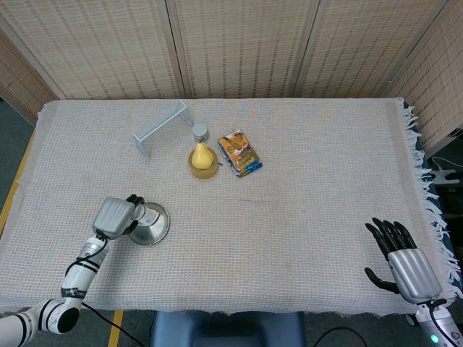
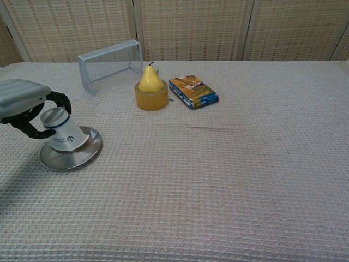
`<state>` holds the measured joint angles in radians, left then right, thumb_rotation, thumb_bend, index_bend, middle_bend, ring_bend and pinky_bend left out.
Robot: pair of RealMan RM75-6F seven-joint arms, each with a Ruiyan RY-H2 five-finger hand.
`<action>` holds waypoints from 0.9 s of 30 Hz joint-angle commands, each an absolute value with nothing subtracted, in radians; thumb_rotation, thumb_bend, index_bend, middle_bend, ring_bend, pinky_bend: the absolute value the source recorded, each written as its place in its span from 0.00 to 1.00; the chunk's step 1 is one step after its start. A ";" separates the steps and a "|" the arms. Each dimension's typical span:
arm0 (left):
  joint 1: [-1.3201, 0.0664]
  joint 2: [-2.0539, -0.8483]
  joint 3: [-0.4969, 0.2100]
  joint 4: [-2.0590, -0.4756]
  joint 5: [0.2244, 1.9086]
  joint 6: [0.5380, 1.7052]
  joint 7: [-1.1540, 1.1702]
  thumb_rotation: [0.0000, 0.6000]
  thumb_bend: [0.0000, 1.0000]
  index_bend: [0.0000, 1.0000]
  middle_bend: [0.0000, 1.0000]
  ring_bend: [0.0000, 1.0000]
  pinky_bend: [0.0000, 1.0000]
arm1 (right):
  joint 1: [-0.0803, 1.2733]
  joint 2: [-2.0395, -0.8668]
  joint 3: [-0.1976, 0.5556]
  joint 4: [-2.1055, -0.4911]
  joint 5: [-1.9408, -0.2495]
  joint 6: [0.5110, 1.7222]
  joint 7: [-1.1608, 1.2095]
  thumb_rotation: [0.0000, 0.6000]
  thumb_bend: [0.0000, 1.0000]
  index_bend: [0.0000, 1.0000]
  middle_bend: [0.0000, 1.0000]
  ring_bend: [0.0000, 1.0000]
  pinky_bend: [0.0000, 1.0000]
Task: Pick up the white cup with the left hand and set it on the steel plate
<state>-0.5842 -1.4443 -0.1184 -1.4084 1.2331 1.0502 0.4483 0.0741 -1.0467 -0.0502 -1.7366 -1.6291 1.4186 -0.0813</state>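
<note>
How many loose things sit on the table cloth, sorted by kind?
Cups: 1, white cup with blue band
Plates: 1, round steel plate
Fruit: 1, yellow pear
Stands: 1, amber round base
Packets: 1, orange-blue snack packet
Racks: 1, grey metal frame
Caps: 1, small grey cylinder
Total: 7

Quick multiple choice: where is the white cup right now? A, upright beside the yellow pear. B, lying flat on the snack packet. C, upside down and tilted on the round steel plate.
C: the white cup leans base-up on the round steel plate, with the left hand around its top.
</note>
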 commanded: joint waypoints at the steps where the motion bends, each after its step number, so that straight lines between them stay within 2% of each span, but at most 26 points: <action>1: -0.584 -1.435 -0.112 -1.424 1.230 1.040 0.442 1.00 0.43 0.52 0.64 0.71 0.94 | 0.075 -1.047 -0.050 -1.737 -1.628 1.418 -0.082 0.87 0.20 0.00 0.00 0.00 0.00; 8: -0.588 -1.410 -0.087 -1.494 1.246 1.000 0.407 1.00 0.43 0.52 0.64 0.71 0.94 | 0.076 -1.049 -0.050 -1.736 -1.627 1.413 -0.083 0.88 0.20 0.00 0.00 0.00 0.00; 14: -0.589 -1.395 -0.072 -1.519 1.290 1.019 0.405 1.00 0.43 0.52 0.64 0.71 0.94 | 0.076 -1.048 -0.050 -1.737 -1.627 1.414 -0.082 0.88 0.20 0.00 0.00 0.00 0.00; 27: -0.580 -1.472 -0.098 -1.389 1.247 1.106 0.548 1.00 0.43 0.52 0.64 0.71 0.94 | 0.074 -1.043 -0.050 -1.739 -1.627 1.416 -0.078 0.88 0.20 0.00 0.00 0.00 0.00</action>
